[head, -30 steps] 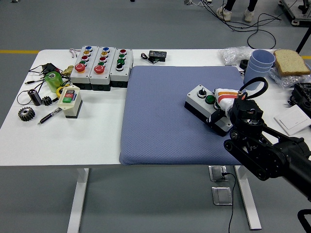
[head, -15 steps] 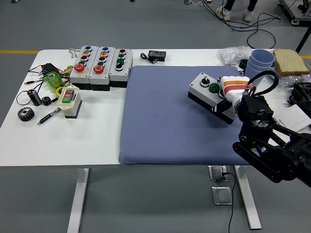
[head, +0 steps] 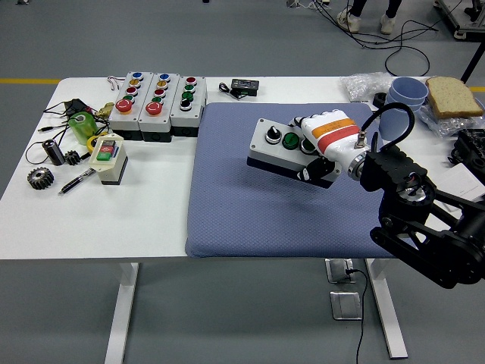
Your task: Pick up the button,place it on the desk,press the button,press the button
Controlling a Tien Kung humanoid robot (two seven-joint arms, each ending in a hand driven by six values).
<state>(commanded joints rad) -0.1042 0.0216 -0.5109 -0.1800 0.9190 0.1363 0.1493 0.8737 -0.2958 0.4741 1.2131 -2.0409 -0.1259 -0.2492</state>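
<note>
A grey button box point(head: 279, 148) with a black knob, a green button and a black base hangs above the blue mat point(head: 250, 197), held level. My right hand point(head: 324, 140), white with orange and red stripes, is shut on the box's right end, coming in from the lower right on a black arm point(head: 420, 220). Part of the box's right side is hidden under the fingers. My left arm does not show.
Three larger button boxes point(head: 159, 102) stand at the table's back left, with a small yellow switch box point(head: 108, 157), gears, a pen and cables nearby. Blue cups point(head: 405, 95), bread point(head: 453, 95) and bags sit at the back right. A person's feet show at the top.
My right hand has lifted the button box off the mat's right side and carried it left and upward toward the mat's middle.
</note>
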